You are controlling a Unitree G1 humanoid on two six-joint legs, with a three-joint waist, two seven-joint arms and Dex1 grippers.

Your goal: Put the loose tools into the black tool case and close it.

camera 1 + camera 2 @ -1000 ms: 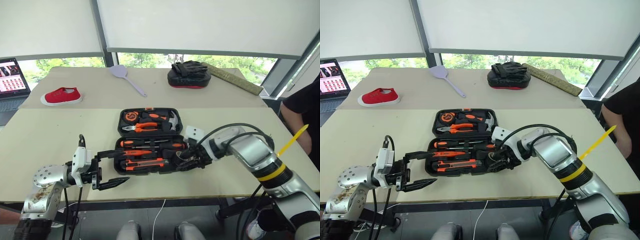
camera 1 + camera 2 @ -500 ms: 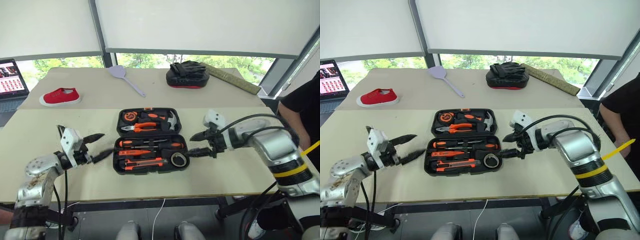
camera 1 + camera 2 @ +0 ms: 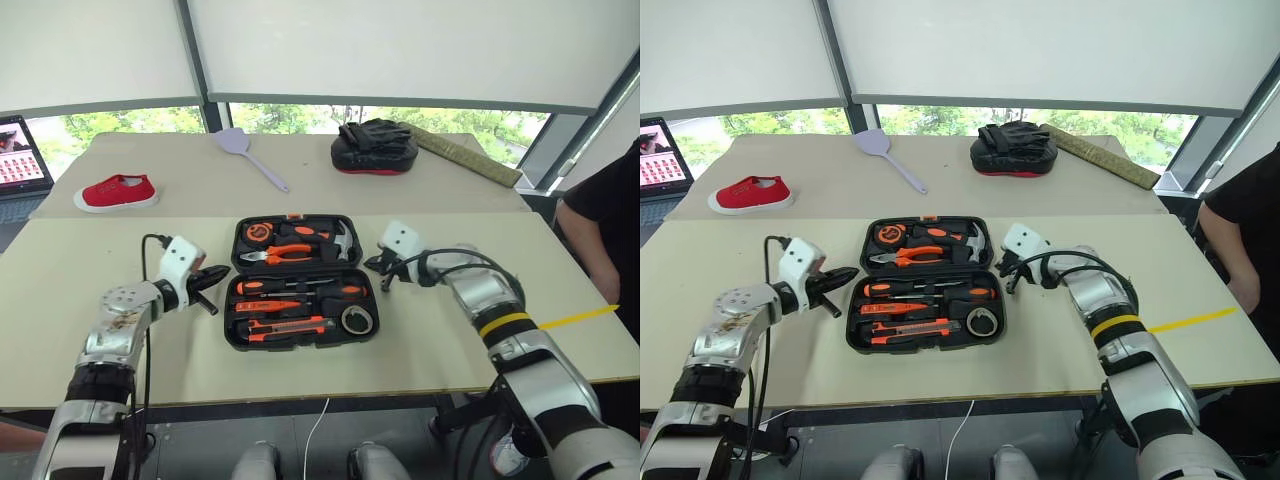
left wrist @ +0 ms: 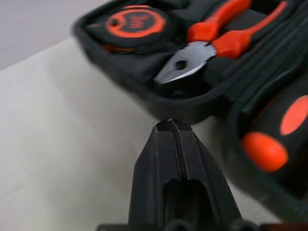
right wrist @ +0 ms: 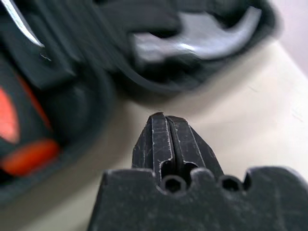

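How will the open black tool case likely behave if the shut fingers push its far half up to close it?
The black tool case looks like rigid moulded plastic, so it should swing stiffly at its hinge. The tools sit in slots, so they will probably stay put. It lies flat on the table, so it might slide unless braced.

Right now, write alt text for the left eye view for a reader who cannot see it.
An open black tool case lies on a beige table, its slots filled with orange-handled tools. A shut end effector flanks it on each side, the left and the right. On a farther table sit a red shoe, spatula and mitt.
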